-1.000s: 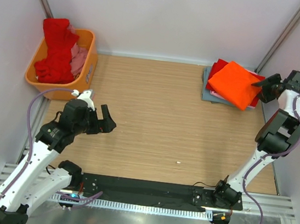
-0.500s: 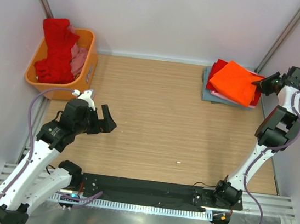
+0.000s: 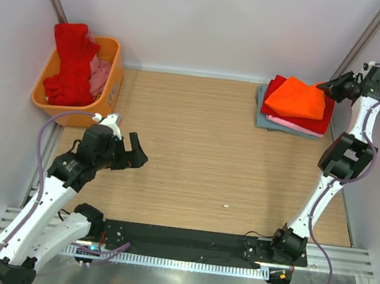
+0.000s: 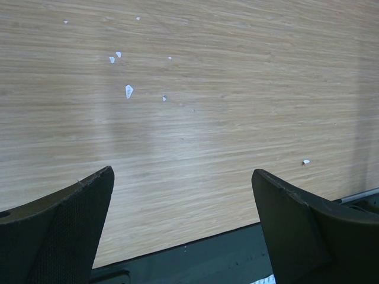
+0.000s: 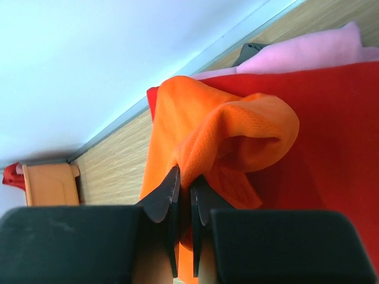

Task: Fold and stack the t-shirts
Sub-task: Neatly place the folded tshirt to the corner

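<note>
A folded orange t-shirt (image 3: 298, 99) tops a stack at the back right, over a red shirt (image 3: 319, 120), a pink one (image 3: 297, 126) and a grey-blue one (image 3: 271, 122). My right gripper (image 3: 321, 85) is shut on the orange shirt's far right edge and holds it up off the stack. In the right wrist view the orange cloth (image 5: 231, 142) is bunched between the closed fingers (image 5: 167, 192), with the red shirt (image 5: 337, 142) under it. My left gripper (image 3: 137, 153) hangs open over bare table at the left. More t-shirts, red (image 3: 71, 63) and pink (image 3: 99, 74), fill the basket.
An orange plastic basket (image 3: 112, 83) stands at the back left corner. White walls close in the table on three sides, with metal posts (image 3: 361, 42) in the back corners. Small white flecks (image 4: 128, 90) lie on the wood below my left gripper. A black strip (image 3: 184, 241) runs along the near edge.
My right gripper has shut on the orange shirt's edge and moved up and toward the back wall, dragging that edge with it. The left arm has not moved.
</note>
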{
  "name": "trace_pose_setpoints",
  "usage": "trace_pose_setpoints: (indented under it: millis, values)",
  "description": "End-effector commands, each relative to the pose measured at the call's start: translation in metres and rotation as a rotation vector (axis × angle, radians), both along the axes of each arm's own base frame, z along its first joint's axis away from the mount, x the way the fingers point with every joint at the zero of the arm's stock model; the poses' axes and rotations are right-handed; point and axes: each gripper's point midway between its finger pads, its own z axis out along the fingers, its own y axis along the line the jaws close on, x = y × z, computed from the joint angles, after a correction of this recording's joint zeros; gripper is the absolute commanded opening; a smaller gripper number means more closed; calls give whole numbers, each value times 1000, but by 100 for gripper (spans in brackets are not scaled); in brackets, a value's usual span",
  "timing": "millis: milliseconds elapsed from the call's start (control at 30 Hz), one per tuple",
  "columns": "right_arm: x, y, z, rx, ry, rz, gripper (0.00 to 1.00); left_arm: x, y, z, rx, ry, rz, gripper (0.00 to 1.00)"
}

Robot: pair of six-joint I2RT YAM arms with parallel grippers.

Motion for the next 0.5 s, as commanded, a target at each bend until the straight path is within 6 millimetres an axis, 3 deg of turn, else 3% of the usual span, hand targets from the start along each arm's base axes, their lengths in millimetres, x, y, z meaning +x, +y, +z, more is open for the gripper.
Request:
trace_pose_setpoints:
  millis: [0,133,267,367,400,433,467]
  values:
    - [11,17,-7,36,-21,79,9,4,-4,2,-5,-20,-17,100]
    - [8,-15,-38,-91,65,-41,10,3,-3,1,-2,-18,-15,100]
    - [-8,-40,-60,-191,175,-132,18,3,-3,0,-1,-13,-16,100]
    - [-16,-53,-58,-263,204,-187,34,3,-4,0,-3,-12,-19,100]
    - [-19,-58,-41,-291,186,-212,34,3,-3,0,-2,-11,-17,100]
    - [-24,-62,-39,-309,207,-238,36,3,-4,1,-5,-16,-20,99]
    - [-27,-67,-30,-332,204,-269,42,3,-4,1,-4,-15,-19,100]
